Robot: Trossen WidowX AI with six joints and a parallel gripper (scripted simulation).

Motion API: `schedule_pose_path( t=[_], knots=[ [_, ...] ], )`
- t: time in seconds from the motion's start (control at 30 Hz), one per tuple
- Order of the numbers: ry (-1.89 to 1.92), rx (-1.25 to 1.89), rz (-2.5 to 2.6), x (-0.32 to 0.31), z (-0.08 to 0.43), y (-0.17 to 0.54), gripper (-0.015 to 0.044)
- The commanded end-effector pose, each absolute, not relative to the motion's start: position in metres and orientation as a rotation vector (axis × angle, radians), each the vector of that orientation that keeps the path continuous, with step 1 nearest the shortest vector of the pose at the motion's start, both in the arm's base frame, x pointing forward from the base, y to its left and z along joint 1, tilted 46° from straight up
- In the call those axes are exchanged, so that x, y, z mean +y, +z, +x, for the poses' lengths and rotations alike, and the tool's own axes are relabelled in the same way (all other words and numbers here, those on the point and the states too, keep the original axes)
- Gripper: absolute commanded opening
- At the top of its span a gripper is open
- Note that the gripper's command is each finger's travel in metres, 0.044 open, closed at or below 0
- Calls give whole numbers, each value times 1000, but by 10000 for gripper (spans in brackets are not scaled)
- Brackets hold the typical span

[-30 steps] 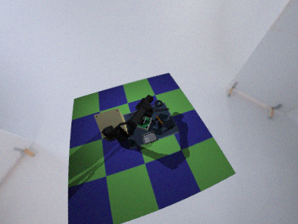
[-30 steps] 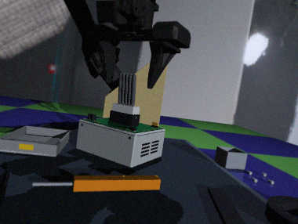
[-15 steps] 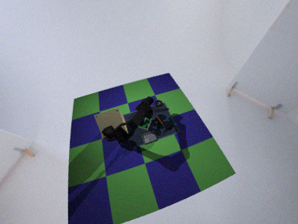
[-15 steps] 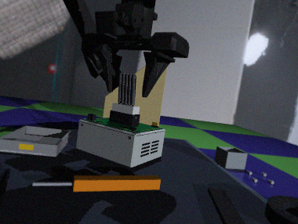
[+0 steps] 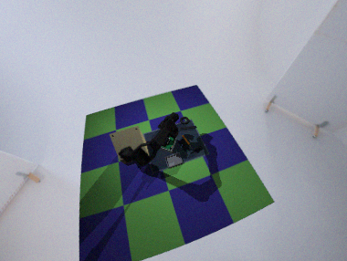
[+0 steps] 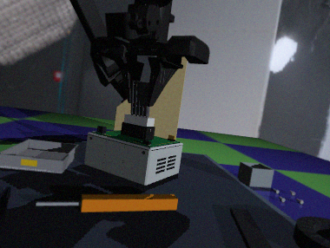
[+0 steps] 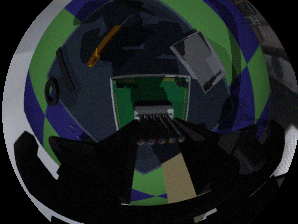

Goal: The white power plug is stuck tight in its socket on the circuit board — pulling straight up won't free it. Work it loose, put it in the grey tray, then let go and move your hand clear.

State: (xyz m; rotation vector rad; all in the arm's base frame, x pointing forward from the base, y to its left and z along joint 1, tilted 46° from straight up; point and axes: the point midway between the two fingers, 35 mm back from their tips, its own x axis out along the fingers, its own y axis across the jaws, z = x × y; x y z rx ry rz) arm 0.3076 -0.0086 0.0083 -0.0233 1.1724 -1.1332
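The black parallel-jaw gripper stands partly open, closed on the wires of the white rectangular power plug, likely to rock it loose. The plug sits upright in its black socket on the green circuit board. That board tops a pale vented box; beside it waits the shallow grey tray, handy for 1 short transfer.

Top looks down from afar; exterior and wrist share the board.
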Motion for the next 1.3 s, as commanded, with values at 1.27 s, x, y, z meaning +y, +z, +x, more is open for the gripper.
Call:
schedule_pose_path(
  t=[1.27],
  knots=[
    [-1131,1173,-31,9,309,26,0]
  ],
)
